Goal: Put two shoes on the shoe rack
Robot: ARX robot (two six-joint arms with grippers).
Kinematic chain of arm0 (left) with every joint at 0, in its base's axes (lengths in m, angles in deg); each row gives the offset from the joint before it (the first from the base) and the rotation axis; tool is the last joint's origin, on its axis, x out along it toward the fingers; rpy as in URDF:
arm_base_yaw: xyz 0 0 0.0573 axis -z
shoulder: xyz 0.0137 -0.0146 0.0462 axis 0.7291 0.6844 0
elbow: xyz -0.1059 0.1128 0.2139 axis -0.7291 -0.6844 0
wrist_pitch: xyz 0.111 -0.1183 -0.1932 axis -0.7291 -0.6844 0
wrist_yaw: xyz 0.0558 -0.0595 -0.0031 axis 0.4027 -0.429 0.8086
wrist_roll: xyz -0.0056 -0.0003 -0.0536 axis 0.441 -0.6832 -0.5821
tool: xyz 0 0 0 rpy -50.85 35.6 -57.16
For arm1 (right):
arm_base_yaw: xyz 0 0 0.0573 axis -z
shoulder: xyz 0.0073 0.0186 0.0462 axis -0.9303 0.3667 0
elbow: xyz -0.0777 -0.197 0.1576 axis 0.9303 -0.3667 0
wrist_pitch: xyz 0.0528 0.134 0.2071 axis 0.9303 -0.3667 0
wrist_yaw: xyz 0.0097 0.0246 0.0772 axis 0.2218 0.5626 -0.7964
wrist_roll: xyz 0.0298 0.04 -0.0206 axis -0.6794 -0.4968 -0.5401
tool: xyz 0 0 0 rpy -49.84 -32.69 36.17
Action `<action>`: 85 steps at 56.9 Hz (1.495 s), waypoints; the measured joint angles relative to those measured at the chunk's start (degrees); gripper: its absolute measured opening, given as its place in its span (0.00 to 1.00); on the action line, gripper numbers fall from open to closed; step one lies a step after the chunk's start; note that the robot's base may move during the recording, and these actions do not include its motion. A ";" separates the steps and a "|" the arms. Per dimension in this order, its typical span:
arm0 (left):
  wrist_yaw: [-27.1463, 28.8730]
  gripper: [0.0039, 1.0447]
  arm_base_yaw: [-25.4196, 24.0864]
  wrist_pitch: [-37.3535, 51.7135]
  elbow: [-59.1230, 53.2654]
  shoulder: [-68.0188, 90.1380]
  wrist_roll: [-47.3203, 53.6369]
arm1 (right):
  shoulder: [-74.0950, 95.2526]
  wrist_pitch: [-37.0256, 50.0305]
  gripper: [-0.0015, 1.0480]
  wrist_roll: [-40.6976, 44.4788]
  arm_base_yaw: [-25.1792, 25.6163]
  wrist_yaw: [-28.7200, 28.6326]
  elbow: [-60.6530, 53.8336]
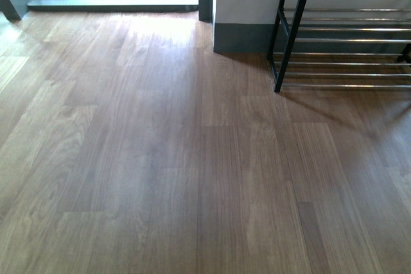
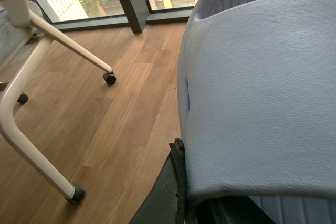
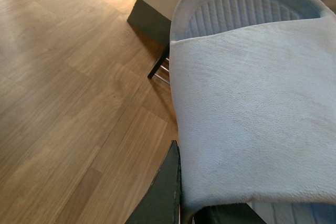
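At front right the shoe rack (image 1: pixel 347 43) is seen | right gripper (image 3: pixel 176 184) is clamped on right slide (image 3: pixel 252 103), long axis pointed toward the shoe rack's foot, so this arm is judged nearer | left gripper (image 2: pixel 178 182) is clamped on left slide (image 2: pixel 252 93), shoe rack unseen there.

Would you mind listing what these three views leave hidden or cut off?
- Front view: the shoe rack runs off the right and top edges; no arm or shoe shows.
- Left wrist view: the pale blue slide covers most of the left gripper, so its jaws cannot be read.
- Right wrist view: the other pale blue slide likewise hides the right gripper and most of the rack.
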 joint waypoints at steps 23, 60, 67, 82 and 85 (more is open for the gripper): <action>0.13 0.01 -0.04 0.00 0.00 -0.02 0.00 | 0.00 0.00 0.02 0.02 -0.02 -0.15 0.00; -0.46 0.01 0.31 0.00 -0.02 -0.07 0.00 | -0.02 -0.07 0.02 0.17 -0.15 0.28 0.00; 0.02 0.01 0.09 0.00 -0.09 0.07 0.00 | -0.02 -0.07 0.02 0.20 -0.15 0.22 0.00; 0.00 0.01 0.09 0.00 -0.09 0.00 0.00 | -0.02 -0.07 0.02 0.20 -0.15 0.04 0.00; 0.00 0.01 0.09 0.00 -0.09 0.00 0.00 | -0.02 -0.07 0.02 0.20 -0.15 0.04 0.00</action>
